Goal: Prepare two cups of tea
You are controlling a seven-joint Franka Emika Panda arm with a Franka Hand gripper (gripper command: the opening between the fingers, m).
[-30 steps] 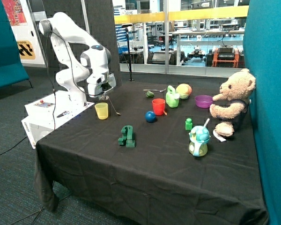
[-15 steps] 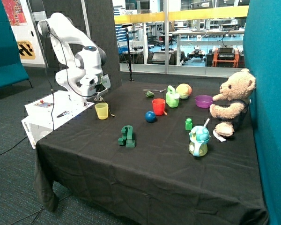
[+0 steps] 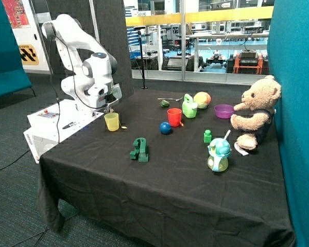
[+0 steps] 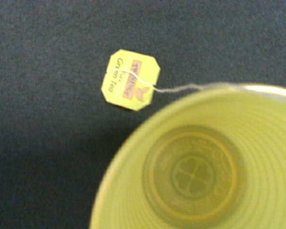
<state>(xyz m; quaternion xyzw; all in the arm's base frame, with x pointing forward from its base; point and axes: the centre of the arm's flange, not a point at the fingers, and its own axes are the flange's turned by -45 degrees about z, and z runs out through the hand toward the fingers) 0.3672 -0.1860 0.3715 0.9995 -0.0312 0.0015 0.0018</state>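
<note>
The yellow cup (image 3: pixel 112 121) stands upright near the table's back corner, close to the robot base. My gripper (image 3: pixel 109 106) hovers just above its mouth. In the wrist view the yellow cup (image 4: pixel 195 167) fills much of the picture and its bottom is bare. A yellow paper tag (image 4: pixel 131 80) lies flat on the black cloth beside the cup, also seen as the tag (image 3: pixel 124 127) in the outside view. Its thin string (image 4: pixel 181 88) rises over the cup's rim. The tea bag itself is hidden. The red cup (image 3: pixel 174 117) stands upright farther along the table, next to a blue ball.
Around the red cup are a blue ball (image 3: pixel 166 128), a light-green watering can (image 3: pixel 189 107) and a purple bowl (image 3: pixel 224 110). A green toy (image 3: pixel 139 150) lies nearer the front. A teddy bear (image 3: pixel 255 110) and a small toy pot (image 3: pixel 218 154) are at the far side.
The arm has shifted slightly sideways over the yellow cup. The hanging string's tag has shifted slightly on the cloth next to the cup.
</note>
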